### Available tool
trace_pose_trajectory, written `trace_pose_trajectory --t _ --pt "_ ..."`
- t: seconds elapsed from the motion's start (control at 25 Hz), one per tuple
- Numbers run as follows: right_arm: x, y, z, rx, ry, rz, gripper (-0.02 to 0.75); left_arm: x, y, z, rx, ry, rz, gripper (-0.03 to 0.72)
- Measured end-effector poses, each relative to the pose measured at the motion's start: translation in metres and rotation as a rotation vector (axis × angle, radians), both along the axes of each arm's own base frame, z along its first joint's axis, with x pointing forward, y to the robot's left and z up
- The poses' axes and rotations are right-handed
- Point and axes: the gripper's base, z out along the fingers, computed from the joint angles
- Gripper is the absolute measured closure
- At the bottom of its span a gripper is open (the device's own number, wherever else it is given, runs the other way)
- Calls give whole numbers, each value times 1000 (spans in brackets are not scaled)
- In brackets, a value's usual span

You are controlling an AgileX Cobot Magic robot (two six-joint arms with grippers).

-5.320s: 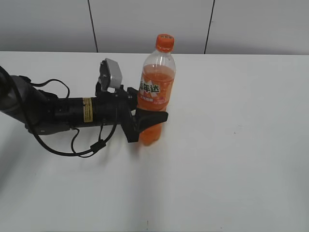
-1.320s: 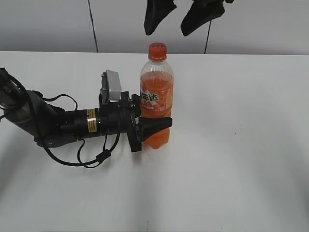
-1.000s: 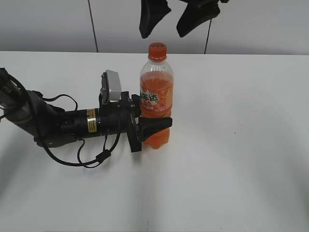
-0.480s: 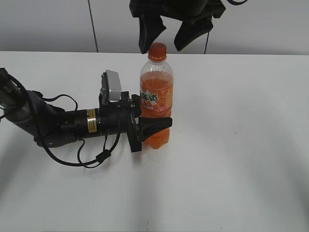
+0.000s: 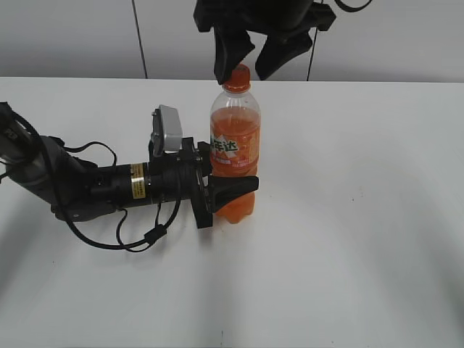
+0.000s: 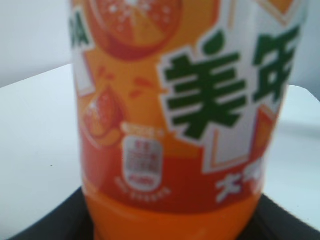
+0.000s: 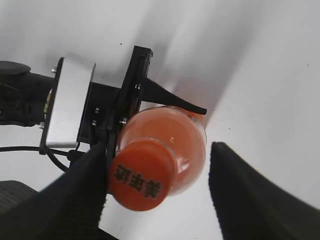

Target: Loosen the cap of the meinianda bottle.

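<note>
Right hand [image 5: 251, 61]: came down from just above the cap, where its two fingers showed, until its open fingers [image 5: 230, 54] flanked the cap [image 5: 238, 77]; it had been out of view earliest on. Meinianda bottle [image 5: 234, 148]: shifted slightly left and nearer, from leaning to upright. Left hand [image 5: 217, 190]: moved with it, arm turned a little.

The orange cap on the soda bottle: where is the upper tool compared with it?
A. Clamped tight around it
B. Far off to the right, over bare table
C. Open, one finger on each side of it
C: the right tool is open, its fingers flanking the cap without clamping it.
</note>
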Motion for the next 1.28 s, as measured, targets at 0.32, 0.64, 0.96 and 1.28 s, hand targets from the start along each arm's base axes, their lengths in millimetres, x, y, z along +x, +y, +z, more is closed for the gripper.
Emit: trace_pose_trajectory --t 0.32,0.64,0.96,1.28 --pt "-1 1 0 -3 -16 50 460 0 -1 -1 -2 3 3 300" --pt "-3 4 1 -19 -83 278 460 0 -1 -1 -1 0 2 300" --pt "-3 4 1 -89 -223 629 464 0 -1 -1 0 0 1 300" --pt "-4 5 2 -158 -365 989 464 -1 -1 -1 0 -1 -1 300"
